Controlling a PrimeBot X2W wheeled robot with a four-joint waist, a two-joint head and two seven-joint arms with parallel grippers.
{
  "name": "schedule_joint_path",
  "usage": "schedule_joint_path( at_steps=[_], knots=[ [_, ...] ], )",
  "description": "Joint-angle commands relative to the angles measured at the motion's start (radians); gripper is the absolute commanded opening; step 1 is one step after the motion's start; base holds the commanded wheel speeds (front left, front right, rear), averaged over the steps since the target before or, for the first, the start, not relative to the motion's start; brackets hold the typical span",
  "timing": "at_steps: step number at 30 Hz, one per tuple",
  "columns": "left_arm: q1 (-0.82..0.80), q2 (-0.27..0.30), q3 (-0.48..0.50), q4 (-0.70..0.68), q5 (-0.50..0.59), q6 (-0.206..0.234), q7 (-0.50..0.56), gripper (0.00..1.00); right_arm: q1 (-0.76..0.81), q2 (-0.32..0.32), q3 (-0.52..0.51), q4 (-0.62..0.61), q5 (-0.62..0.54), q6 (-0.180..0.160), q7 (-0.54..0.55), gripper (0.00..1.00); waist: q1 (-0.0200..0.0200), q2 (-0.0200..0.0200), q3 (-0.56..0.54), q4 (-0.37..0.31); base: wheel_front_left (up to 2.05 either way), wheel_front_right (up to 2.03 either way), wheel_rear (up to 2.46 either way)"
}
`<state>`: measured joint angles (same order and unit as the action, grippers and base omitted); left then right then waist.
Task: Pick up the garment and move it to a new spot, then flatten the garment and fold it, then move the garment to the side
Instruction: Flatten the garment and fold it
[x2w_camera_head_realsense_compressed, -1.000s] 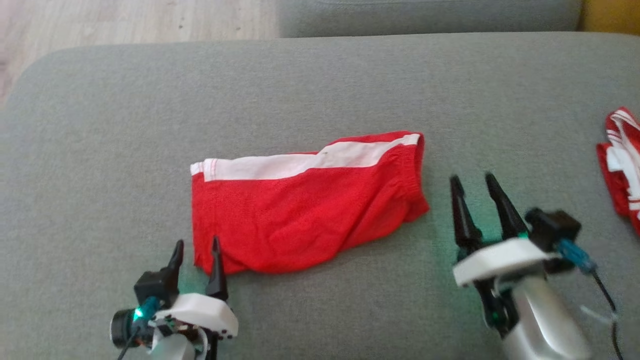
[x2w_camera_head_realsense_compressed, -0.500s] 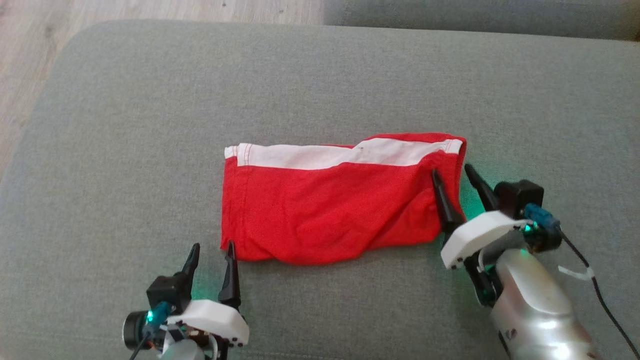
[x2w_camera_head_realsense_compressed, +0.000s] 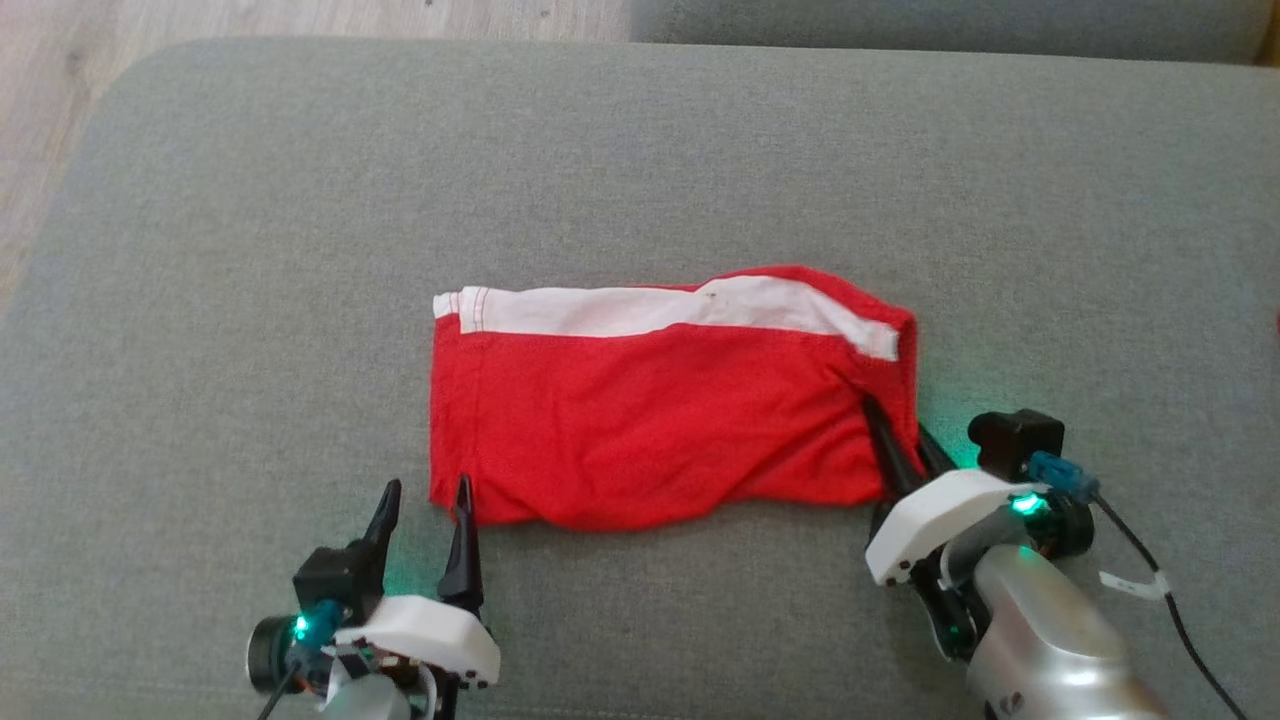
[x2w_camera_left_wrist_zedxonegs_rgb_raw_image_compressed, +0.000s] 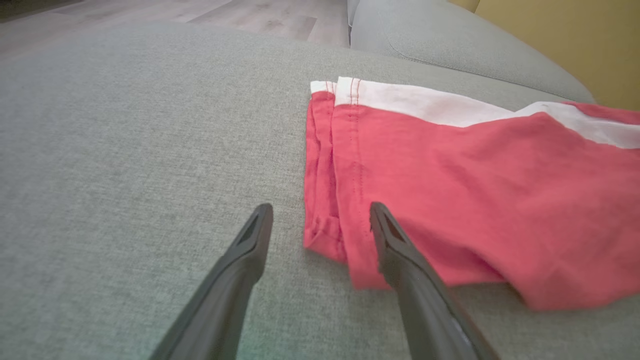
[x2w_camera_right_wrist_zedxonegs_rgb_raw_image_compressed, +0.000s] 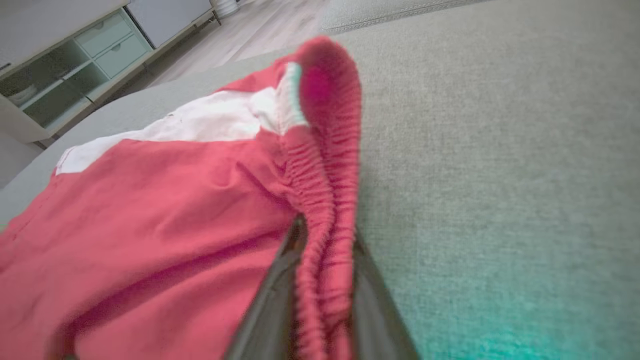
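Note:
The garment is a pair of red shorts with a white side stripe, lying folded flat on the grey sofa cushion. My right gripper is at its right end, shut on the gathered elastic waistband, which bunches up between the two fingers. My left gripper stands open at the near left corner. In the left wrist view the garment has one finger over its hem and the other finger on bare cushion, with the left gripper low over the fabric corner.
The cushion's rounded left edge drops to a wooden floor. Another grey cushion lies behind. A pale cabinet stands beyond the sofa in the right wrist view. A yellow part of the sofa is behind the far cushion.
My right gripper moved in from the bare cushion to the garment's right end and closed on the waistband, bunching it. The left gripper stayed open at the left corner. The head camera shifted.

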<state>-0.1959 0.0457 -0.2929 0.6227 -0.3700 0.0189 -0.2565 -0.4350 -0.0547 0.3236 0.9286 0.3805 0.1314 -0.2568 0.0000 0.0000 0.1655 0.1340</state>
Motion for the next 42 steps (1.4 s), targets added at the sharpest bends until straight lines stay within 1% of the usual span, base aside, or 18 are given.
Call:
schedule_joint_path(
  at_steps=[1,5,12,14,16,20,24,27,28,29,32,34,35,36,37,38,40,42],
  knots=[
    [-0.010,0.005,0.023,-0.028,0.003,0.002,-0.005,1.00,0.017,0.005,0.032,0.000,0.022,-0.001,-0.005,0.00,0.0000,0.0000,-0.002,0.001,0.00,0.00,0.00],
    [-0.011,0.005,0.019,-0.027,0.001,0.003,-0.005,1.00,0.014,0.005,0.019,0.003,0.068,-0.001,-0.005,0.00,0.0000,0.0000,-0.010,0.001,0.00,0.00,0.00],
    [0.010,0.005,0.036,-0.028,0.016,0.002,-0.005,1.00,0.019,0.005,-0.094,-0.040,0.096,-0.001,-0.005,0.00,0.0000,0.0000,-0.037,-0.016,0.00,0.00,0.00],
    [0.017,0.005,0.038,-0.030,0.015,0.000,-0.005,1.00,0.020,0.005,-0.109,-0.062,0.102,-0.001,-0.005,0.00,0.0000,0.0000,-0.043,-0.021,0.00,0.00,0.00],
    [0.022,0.005,0.033,-0.031,0.011,0.001,-0.005,1.00,0.018,0.005,-0.097,-0.095,0.132,-0.001,-0.005,0.00,0.0000,0.0000,-0.047,-0.023,0.00,0.00,0.00],
    [0.026,0.005,0.008,-0.029,0.001,-0.001,-0.005,1.00,0.003,0.005,0.012,-0.184,0.239,-0.001,0.011,0.00,0.0000,0.0000,-0.056,-0.009,0.00,0.00,0.00],
    [0.033,0.005,-0.022,-0.025,-0.017,-0.002,-0.005,1.00,-0.015,0.005,0.128,-0.297,0.343,-0.001,0.055,0.00,0.0000,0.0000,-0.066,0.036,0.00,0.00,0.00],
    [0.037,0.005,-0.046,-0.021,-0.026,-0.001,-0.005,1.00,-0.028,0.005,0.189,-0.344,0.389,-0.001,0.087,0.00,0.0000,0.0000,-0.070,0.091,0.00,0.00,0.00],
    [0.038,0.005,-0.054,-0.021,-0.029,0.000,-0.005,1.00,-0.034,0.005,0.202,-0.347,0.400,-0.001,0.096,0.00,0.0000,0.0000,-0.070,0.112,0.00,0.00,0.00],
    [0.041,0.005,-0.071,-0.021,-0.034,0.002,-0.005,1.00,-0.047,0.005,0.225,-0.338,0.404,-0.001,0.106,0.00,0.0000,0.0000,-0.069,0.158,0.00,0.00,0.00],
    [0.041,0.005,-0.092,-0.019,-0.042,0.003,-0.005,1.00,-0.072,0.005,0.245,-0.290,0.402,-0.001,0.108,0.00,0.0000,0.0000,-0.062,0.227,0.00,0.00,0.00],
    [0.039,0.005,-0.101,-0.016,-0.043,0.005,-0.005,1.00,-0.087,0.005,0.264,-0.254,0.411,-0.001,0.107,0.00,0.0000,0.0000,-0.056,0.266,0.00,0.00,0.00],
    [0.039,0.005,-0.101,-0.016,-0.043,0.005,-0.005,1.00,-0.087,0.005,0.264,-0.254,0.411,-0.001,0.107,0.00,0.0000,0.0000,-0.056,0.266,0.00,0.00,0.00],
    [0.038,0.005,-0.103,-0.016,-0.044,0.007,-0.005,1.00,-0.095,0.005,0.277,-0.239,0.417,-0.001,0.104,0.22,0.0000,0.0000,-0.055,0.278,0.00,0.00,0.00],
    [0.037,0.005,-0.104,-0.015,-0.044,0.010,-0.005,1.00,-0.100,0.005,0.290,-0.226,0.427,-0.001,0.100,0.71,0.0000,0.0000,-0.053,0.290,0.00,0.00,0.00],
    [0.035,0.005,-0.106,-0.015,-0.044,0.013,-0.005,1.00,-0.105,0.005,0.308,-0.221,0.440,-0.001,0.093,1.00,0.0000,0.0000,-0.052,0.298,0.00,0.00,0.00],
    [0.032,0.005,-0.103,-0.017,-0.044,0.017,-0.005,1.00,-0.112,0.005,0.346,-0.225,0.465,-0.001,0.071,1.00,0.0000,0.0000,-0.051,0.300,0.00,0.00,0.00],
    [0.028,0.005,-0.091,-0.024,-0.041,0.024,-0.005,1.00,-0.118,0.005,0.383,-0.231,0.473,-0.001,0.048,1.00,0.0000,0.0000,-0.050,0.285,0.00,0.00,0.00]
  ],
)
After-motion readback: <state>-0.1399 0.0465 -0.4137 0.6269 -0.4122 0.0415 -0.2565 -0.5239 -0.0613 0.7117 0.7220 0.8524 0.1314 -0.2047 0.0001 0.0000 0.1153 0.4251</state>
